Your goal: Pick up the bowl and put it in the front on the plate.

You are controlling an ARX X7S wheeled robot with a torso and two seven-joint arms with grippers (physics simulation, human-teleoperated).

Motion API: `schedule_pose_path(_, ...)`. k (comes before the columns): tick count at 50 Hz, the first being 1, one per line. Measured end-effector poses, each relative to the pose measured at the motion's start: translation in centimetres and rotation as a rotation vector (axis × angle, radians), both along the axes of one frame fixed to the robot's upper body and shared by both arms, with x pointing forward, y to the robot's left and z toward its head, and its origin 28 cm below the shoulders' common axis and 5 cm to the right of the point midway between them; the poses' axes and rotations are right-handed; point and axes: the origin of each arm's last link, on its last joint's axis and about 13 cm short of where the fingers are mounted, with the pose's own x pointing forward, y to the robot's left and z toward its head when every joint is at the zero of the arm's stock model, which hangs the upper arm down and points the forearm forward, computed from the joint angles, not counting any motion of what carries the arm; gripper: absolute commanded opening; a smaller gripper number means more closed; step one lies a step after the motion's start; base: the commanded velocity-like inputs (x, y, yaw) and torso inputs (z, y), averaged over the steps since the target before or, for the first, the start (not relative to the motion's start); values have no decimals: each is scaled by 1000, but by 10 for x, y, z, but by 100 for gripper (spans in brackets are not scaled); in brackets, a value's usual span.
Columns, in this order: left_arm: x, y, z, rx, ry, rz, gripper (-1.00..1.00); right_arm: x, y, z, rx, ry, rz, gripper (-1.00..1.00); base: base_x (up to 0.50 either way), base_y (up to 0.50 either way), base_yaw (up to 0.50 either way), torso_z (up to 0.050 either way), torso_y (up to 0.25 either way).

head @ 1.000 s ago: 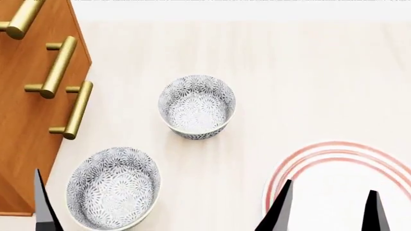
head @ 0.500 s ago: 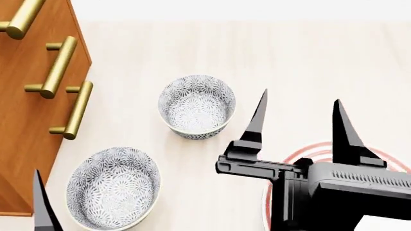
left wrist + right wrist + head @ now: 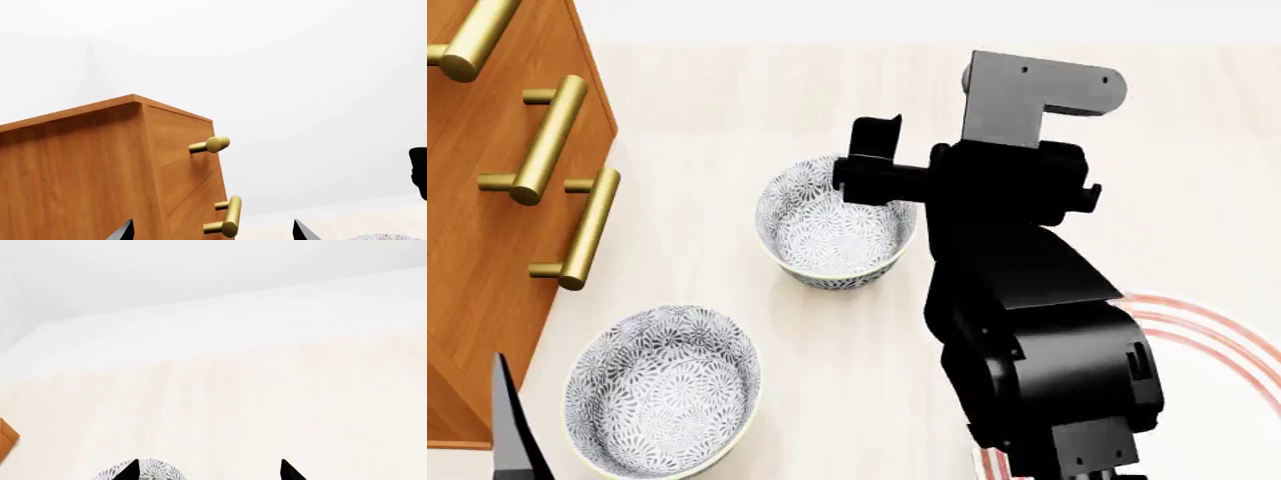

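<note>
Right gripper (image 3: 208,471) hangs over the far bowl (image 3: 834,222) at 12 o'clock, jaws spread wide and empty, probably lining up for its rim. Plate (image 3: 1214,330) waits at 4 o'clock.

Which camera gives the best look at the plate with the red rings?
The head view, though only partly: the plate shows as a slice of red-ringed rim at the lower right, the rest hidden behind the right arm. The left wrist view shows the wooden cabinet instead, and the right wrist view shows bare tabletop with a bowl edge; no plate in either.
</note>
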Motion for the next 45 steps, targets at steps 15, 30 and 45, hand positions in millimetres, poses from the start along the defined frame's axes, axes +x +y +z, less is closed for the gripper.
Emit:
schedule_pose_path(15, -1, 1, 2, -21, -1, 3, 100, 33, 23, 7, 33, 205, 74, 100, 0, 0, 0, 0, 0)
schedule_pose_path(30, -1, 1, 0, -21, -1, 3, 100, 39, 19, -1, 44, 288, 5, 100, 0, 0, 0, 0, 0)
schedule_pose_path(45, 0, 0, -2, -10, 10, -5, 100, 39, 12, -8, 67, 330, -54, 100, 0, 0, 0, 0, 0)
